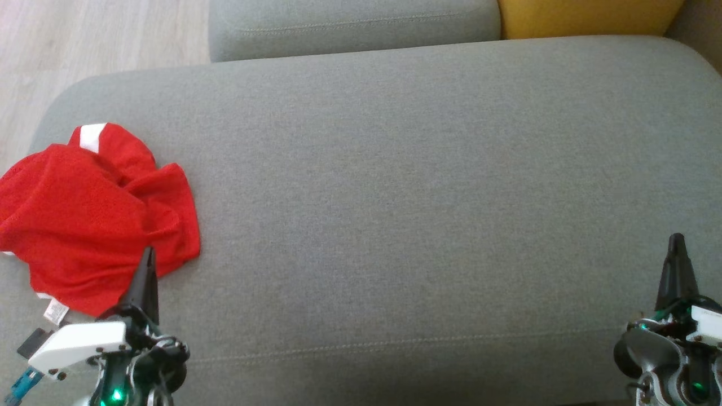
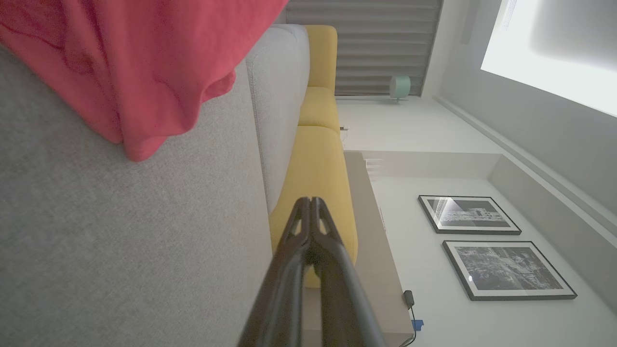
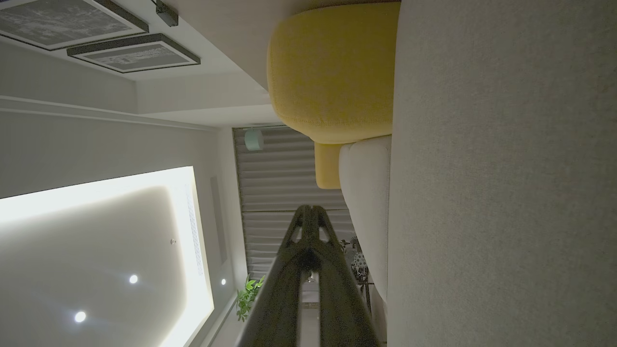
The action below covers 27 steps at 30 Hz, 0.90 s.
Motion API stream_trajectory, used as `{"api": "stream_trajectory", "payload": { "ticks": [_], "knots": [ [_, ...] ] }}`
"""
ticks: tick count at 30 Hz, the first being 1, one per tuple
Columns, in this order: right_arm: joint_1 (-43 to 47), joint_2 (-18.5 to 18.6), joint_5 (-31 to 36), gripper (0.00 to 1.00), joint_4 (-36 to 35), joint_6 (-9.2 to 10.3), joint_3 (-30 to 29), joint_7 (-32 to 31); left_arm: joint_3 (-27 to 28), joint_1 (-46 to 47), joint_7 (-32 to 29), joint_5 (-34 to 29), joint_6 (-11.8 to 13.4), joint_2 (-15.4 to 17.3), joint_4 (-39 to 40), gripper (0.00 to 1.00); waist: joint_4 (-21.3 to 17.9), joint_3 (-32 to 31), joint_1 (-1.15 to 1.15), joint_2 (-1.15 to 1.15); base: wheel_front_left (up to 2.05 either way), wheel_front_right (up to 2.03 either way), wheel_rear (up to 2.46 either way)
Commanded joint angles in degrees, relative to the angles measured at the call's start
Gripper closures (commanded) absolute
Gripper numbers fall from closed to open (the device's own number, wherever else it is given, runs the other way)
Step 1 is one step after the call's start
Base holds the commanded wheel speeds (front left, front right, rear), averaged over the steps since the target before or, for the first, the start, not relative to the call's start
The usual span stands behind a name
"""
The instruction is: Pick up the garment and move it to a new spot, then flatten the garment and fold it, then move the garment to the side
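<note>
I see the red garment (image 1: 96, 220) crumpled mid-left on the grey cushion (image 1: 423, 197), its white tag (image 1: 55, 311) unreadable; left gripper (image 1: 148, 252) and right gripper (image 1: 676, 238) pinched together, empty.

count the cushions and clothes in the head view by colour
red garment: 1
grey cushions: 2
yellow cushion: 1
total: 4

A wide grey sofa seat (image 1: 428, 186) meets a grey back cushion (image 1: 350, 25) and a yellow cushion (image 1: 586, 17). Pale wooden floor (image 1: 84, 39) lies beside it.
</note>
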<state>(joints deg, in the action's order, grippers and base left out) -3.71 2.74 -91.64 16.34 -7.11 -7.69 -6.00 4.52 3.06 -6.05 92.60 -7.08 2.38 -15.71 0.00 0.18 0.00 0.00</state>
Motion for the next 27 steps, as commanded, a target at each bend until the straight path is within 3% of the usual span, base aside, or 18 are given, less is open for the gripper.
{"api": "stream_trajectory", "payload": {
  "ticks": [1,4,5,27],
  "knots": [
    [-2.5,0.1,-0.5,1.0,-2.3,-0.37,1.2,-0.5,2.0,3.1,-0.4,-0.4,-0.4,0.5,1.7,1.0,0.0,0.0,0.0,0.0,0.0,0.0,0.0],
    [0.2,0.0,0.0,1.0,1.0,0.04,0.1,0.1,-0.1,-0.2,0.1,0.0,0.0,-0.1,-0.9,1.0,0.0,0.0,0.0,0.0,0.0,0.0,0.0],
    [0.5,-0.1,0.0,0.0,2.0,0.06,0.1,0.1,-0.1,-0.8,0.1,0.0,0.1,-0.2,-1.8,0.0,0.0,0.0,0.0,0.0,0.0,0.0,0.0],
    [-0.8,0.1,7.8,0.0,2.2,-0.01,1.2,3.5,0.2,-0.6,3.5,-2.1,0.0,-0.2,-1.3,0.0,0.3,0.3,0.0,0.0,0.0,0.0,0.0]
  ]
}}
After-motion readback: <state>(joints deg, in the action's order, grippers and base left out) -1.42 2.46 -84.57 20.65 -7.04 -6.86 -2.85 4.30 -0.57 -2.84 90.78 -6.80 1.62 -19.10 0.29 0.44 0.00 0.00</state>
